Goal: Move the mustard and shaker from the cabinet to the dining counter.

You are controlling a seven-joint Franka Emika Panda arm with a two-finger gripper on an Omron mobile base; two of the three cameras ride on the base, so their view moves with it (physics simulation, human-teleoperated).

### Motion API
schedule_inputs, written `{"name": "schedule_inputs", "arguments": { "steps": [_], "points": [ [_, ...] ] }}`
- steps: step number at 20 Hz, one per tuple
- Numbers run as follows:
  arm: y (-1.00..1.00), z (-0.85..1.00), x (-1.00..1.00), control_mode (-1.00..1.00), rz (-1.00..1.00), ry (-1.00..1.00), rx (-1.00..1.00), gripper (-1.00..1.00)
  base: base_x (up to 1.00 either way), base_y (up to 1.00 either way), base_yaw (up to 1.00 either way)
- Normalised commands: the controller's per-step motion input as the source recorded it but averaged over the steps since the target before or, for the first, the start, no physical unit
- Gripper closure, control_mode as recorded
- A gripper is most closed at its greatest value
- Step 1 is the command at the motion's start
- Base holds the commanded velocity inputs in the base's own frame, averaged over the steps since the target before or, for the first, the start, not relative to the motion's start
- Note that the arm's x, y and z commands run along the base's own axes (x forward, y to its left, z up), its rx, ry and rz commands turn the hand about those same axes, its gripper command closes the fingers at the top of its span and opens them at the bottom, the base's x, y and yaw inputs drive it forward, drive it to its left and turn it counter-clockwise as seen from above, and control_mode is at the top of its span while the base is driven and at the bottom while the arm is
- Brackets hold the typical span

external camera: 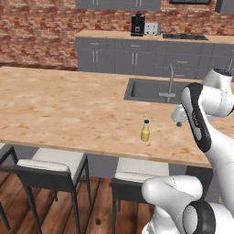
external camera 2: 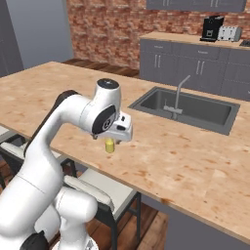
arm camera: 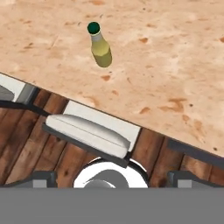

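The mustard [external camera: 145, 131], a slim yellow bottle with a dark green cap, stands upright on the dining counter [external camera: 68, 107] near its front edge, left of the dark sink [external camera: 151, 90]. My gripper [external camera: 179, 115] hangs open and empty above the counter, apart from the bottle and to its right. From the right base view my gripper [external camera 2: 116, 137] sits just above and in front of the mustard [external camera 2: 110, 145], hiding its top. In the hand view the mustard [arm camera: 100, 46] is near the top, far from my spread fingertips [arm camera: 41, 178]. The shaker is out of view.
Grey-cushioned stools [external camera: 50, 164] stand under the counter's front edge, one also in the hand view [arm camera: 87, 131]. A faucet [external camera: 170, 82] rises at the sink. Behind, grey base units carry a black coffee machine [external camera: 137, 24] and toaster [external camera: 153, 29]; grey upper cabinet bottoms [external camera: 119, 4] line the brick wall.
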Motion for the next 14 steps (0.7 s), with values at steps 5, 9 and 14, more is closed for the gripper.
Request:
{"name": "schedule_inputs", "arguments": {
  "steps": [5,9,14],
  "points": [
    [0.03,0.34,-0.35,-1.00,-0.18,0.04,-0.01,-1.00,0.00,0.00,0.00],
    [0.08,0.27,-0.24,-1.00,-0.08,0.03,-0.03,-1.00,0.00,0.00,0.00],
    [0.01,0.02,-0.01,1.00,0.00,0.00,0.00,-1.00,0.00,0.00,0.00]
  ]
}}
